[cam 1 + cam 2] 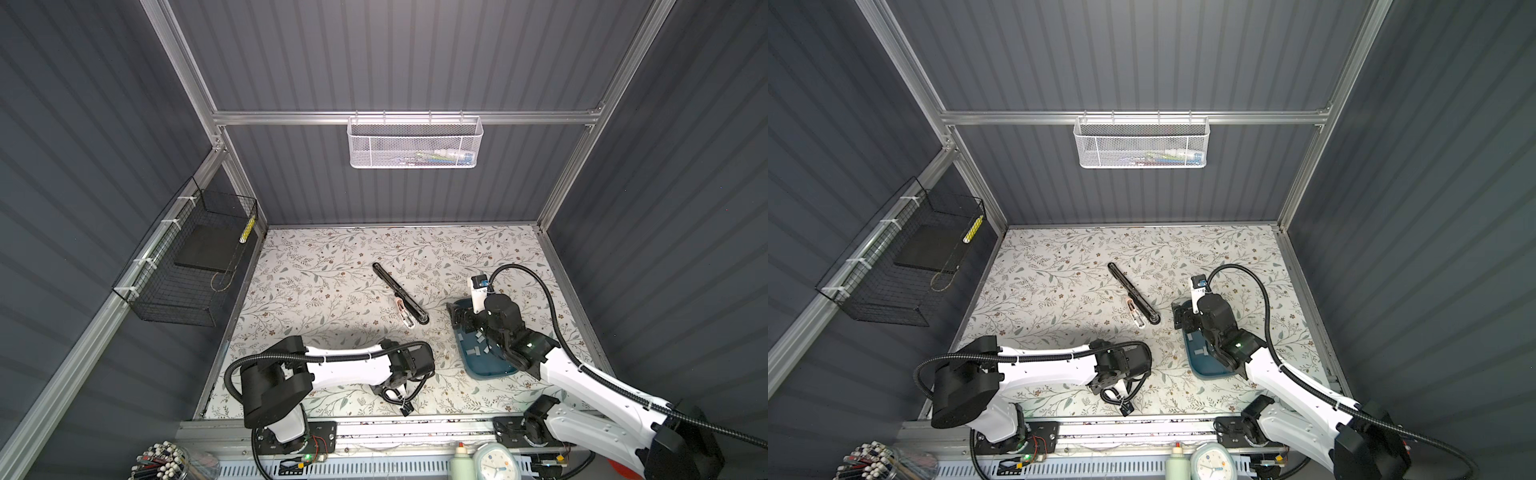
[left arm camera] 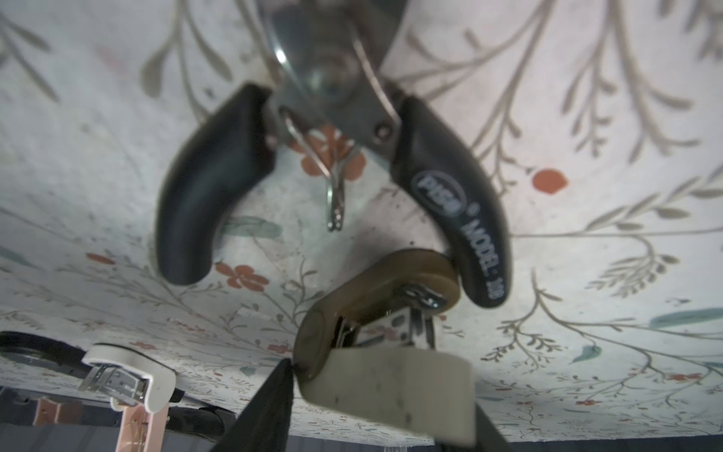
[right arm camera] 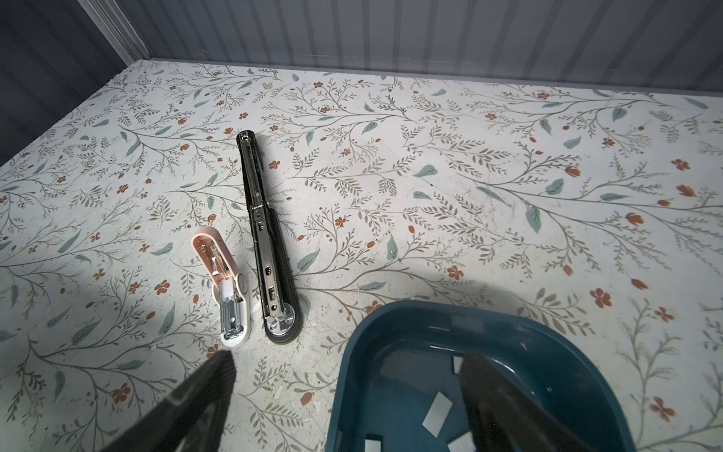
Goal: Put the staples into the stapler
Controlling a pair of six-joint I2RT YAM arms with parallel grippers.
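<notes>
The black stapler [image 1: 399, 293] [image 1: 1133, 297] [image 3: 266, 242] lies opened out flat mid-table, its metal channel facing up. Several flat silver staples [image 3: 437, 413] [image 1: 478, 338] lie in a blue tray [image 3: 391, 321] [image 1: 486, 374] at the right. My right gripper [image 3: 352, 391] [image 1: 461, 320] hangs open over the tray's edge nearest the stapler, one finger above the tray and one above the table, holding nothing. Near the front edge, my left gripper [image 2: 383, 391] [image 1: 392, 390] is closing on a small beige-and-brown stapler [image 2: 383, 375], which fills the gap between the fingers.
A small pink-and-white stapler [image 3: 225, 281] [image 1: 404, 312] lies open beside the black one. Black-handled pliers [image 2: 450, 203] lie by the left gripper. A black wire basket [image 1: 187, 266] hangs on the left wall and a white mesh basket [image 1: 415, 141] at the back.
</notes>
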